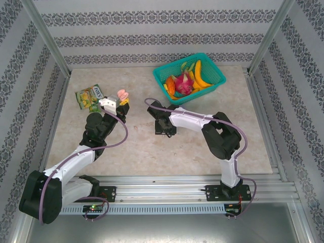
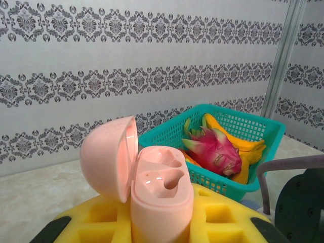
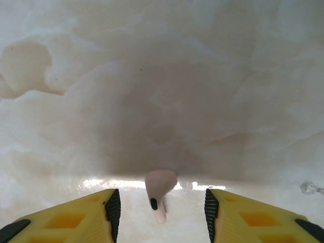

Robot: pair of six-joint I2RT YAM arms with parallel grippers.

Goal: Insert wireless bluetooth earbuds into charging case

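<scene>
One earbud [image 3: 161, 183], lower centre: I'm straddling it, right gripper [image 3: 160, 205] apart; left gripper [image 2: 164, 220] clamping case [image 2: 161, 185]; closing perhaps flicking it away.

One open pink case [image 2: 161, 188], one pale pink earbud [image 3: 160, 188], one teal basket [image 2: 212, 179]. One dragon fruit [image 2: 215, 151], one green packet [image 1: 89, 95]. Perhaps three bananas [image 1: 201, 77], partly hidden.

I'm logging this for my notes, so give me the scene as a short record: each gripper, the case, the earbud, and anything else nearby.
left gripper: shut on the pink case
pink case: lid open, both sockets empty
right gripper: open, low over the table
pink earbud: lying on the table between the open jaws, untouched
teal basket: holds a dragon fruit
</scene>
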